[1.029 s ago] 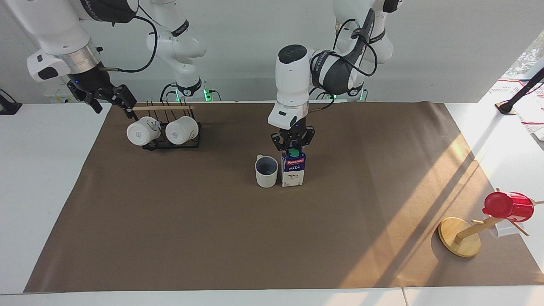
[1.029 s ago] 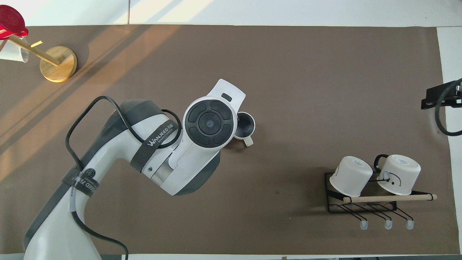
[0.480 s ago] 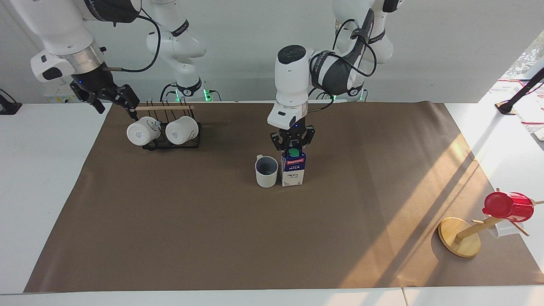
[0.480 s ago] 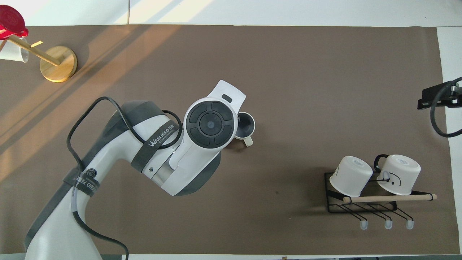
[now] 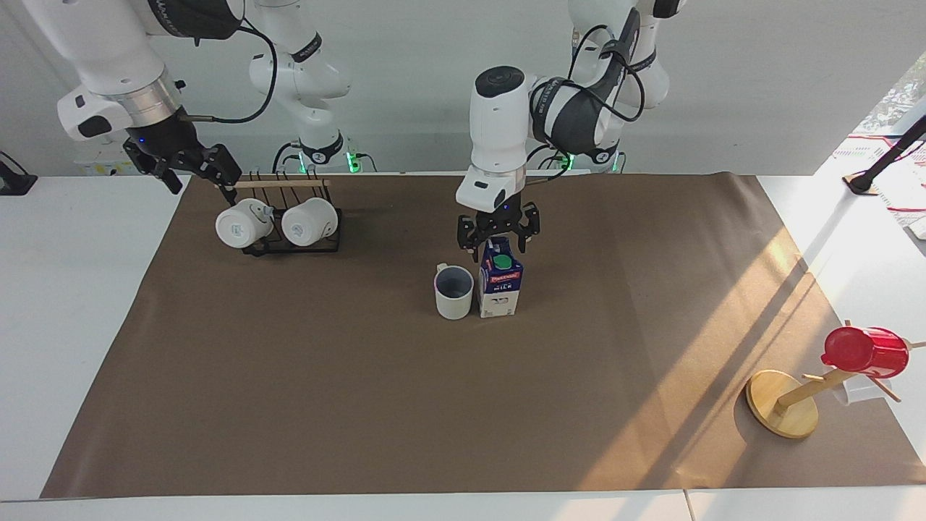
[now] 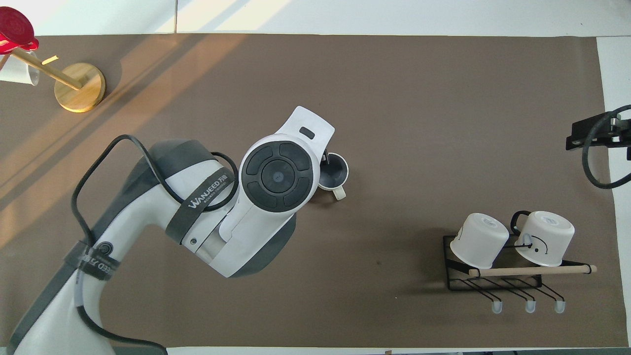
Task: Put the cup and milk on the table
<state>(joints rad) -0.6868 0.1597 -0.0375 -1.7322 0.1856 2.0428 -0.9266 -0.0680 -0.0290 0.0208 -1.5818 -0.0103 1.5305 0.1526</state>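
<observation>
**Carton released, both things on the sheet**

My left gripper (image 5: 498, 242) hangs just over the milk (image 5: 500, 288), its fingers spread apart on either side of the carton's gable top and gripping nothing. The milk stands upright on its own base near the middle of the table (image 5: 362, 405) — green cap up, red band facing away from me.

Just beside it, toward my right arm's end, stands the cup (image 5: 453, 291), upright, mouth up, its side close against the carton; I cannot tell whether they touch. From overhead my own wrist covers the milk, and only the cup (image 6: 333, 171) shows, its handle turned toward me.

My right gripper (image 5: 189, 163) waits in the air, fingers open and empty, over the table's edge beside the rack (image 5: 289, 244), where two white mugs (image 5: 278, 222) hang.

At my left arm's end a wooden stand (image 5: 785, 401) carries a red cup (image 5: 866, 352), well apart from everything else.
</observation>
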